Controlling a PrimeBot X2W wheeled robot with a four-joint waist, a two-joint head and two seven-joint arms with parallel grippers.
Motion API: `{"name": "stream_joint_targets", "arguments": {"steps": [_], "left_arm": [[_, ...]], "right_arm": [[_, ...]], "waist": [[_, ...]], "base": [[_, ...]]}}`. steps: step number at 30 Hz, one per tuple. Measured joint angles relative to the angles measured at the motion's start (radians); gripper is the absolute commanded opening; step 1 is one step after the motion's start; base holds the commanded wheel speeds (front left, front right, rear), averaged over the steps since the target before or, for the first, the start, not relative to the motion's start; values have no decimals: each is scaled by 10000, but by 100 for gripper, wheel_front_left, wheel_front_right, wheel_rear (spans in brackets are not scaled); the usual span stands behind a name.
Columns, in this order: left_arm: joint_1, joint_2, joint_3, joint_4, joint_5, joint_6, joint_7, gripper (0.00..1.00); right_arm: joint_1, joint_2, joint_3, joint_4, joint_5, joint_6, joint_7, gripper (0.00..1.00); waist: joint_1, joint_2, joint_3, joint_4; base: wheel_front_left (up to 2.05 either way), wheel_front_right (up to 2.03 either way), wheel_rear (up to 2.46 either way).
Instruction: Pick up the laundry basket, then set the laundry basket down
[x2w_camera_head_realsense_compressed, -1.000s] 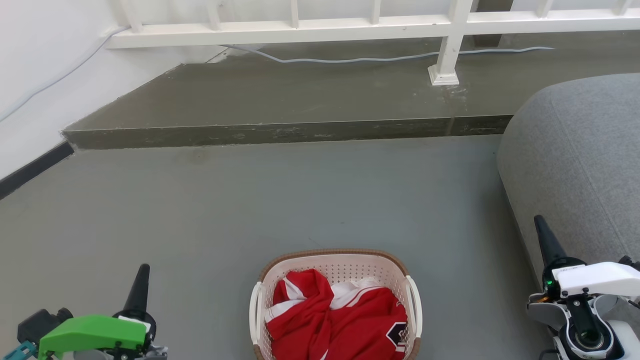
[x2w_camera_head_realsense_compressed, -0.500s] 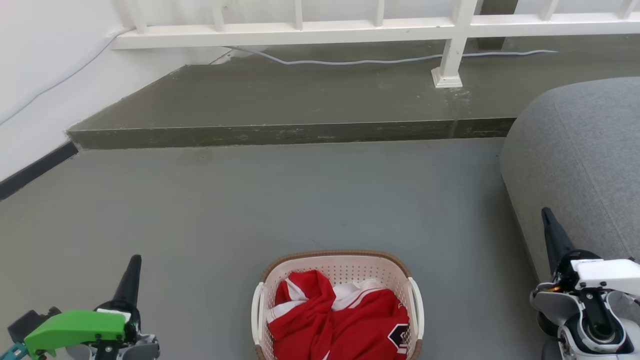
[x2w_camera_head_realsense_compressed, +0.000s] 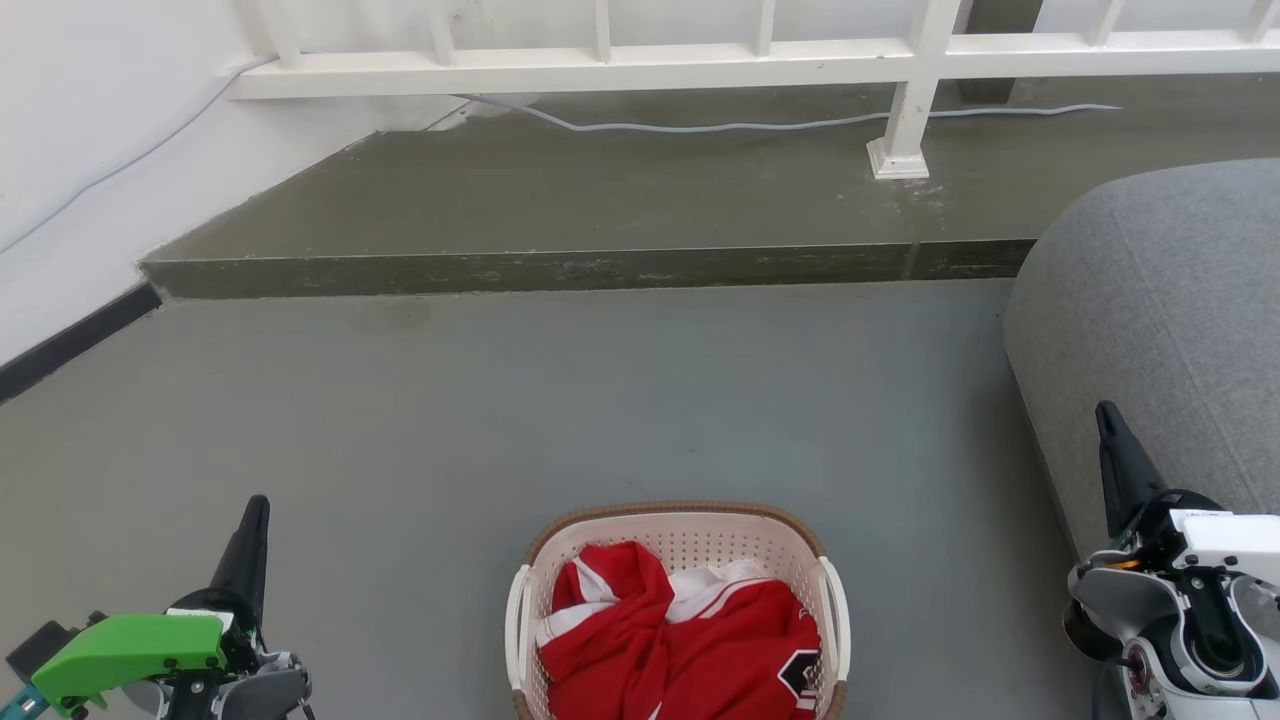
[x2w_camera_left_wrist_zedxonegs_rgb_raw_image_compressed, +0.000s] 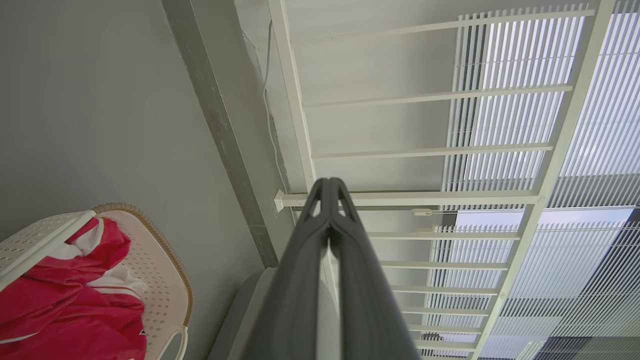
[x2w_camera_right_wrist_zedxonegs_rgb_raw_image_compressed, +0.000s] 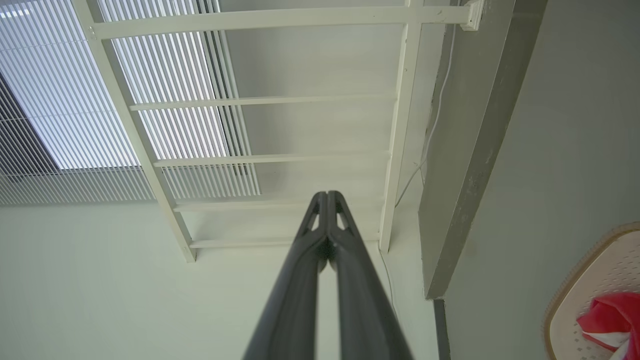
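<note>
The laundry basket (x2w_camera_head_realsense_compressed: 690, 535) rests on the grey floor at the bottom centre of the head view. It is cream-white and perforated, with a brown woven-look rim, white side handles and red-and-white clothing inside. My left gripper (x2w_camera_head_realsense_compressed: 256, 507) is at the lower left, well apart from the basket, fingers together and holding nothing. At the lower right, my right gripper (x2w_camera_head_realsense_compressed: 1104, 412) points up beside the grey cushion, also shut and empty. The left wrist view has the laundry basket (x2w_camera_left_wrist_zedxonegs_rgb_raw_image_compressed: 165, 280) at its lower left and the left gripper (x2w_camera_left_wrist_zedxonegs_rgb_raw_image_compressed: 330, 182) shut. In the right wrist view the right gripper (x2w_camera_right_wrist_zedxonegs_rgb_raw_image_compressed: 327, 195) is shut and the laundry basket (x2w_camera_right_wrist_zedxonegs_rgb_raw_image_compressed: 595, 280) is at the lower right.
A raised dark concrete step (x2w_camera_head_realsense_compressed: 560, 265) crosses the floor ahead, with a white railing (x2w_camera_head_realsense_compressed: 700, 60) and a grey cable (x2w_camera_head_realsense_compressed: 700, 125) on it. A large grey cushion (x2w_camera_head_realsense_compressed: 1160, 330) bulges in from the right. A white wall with a black skirting board (x2w_camera_head_realsense_compressed: 70, 340) runs along the left.
The head camera has shifted slightly. My left gripper has slid left and up in the picture; my right gripper has moved right and up. The basket rests in the same spot.
</note>
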Motion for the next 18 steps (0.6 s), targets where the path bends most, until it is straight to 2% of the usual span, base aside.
{"name": "stream_joint_targets", "arguments": {"steps": [18], "left_arm": [[-89,-10,27,88,0,-6,0,0]], "right_arm": [[-84,6,-15,79,0,2,15,0]], "waist": [[0,0,-5,0]], "base": [[0,0,0]]}}
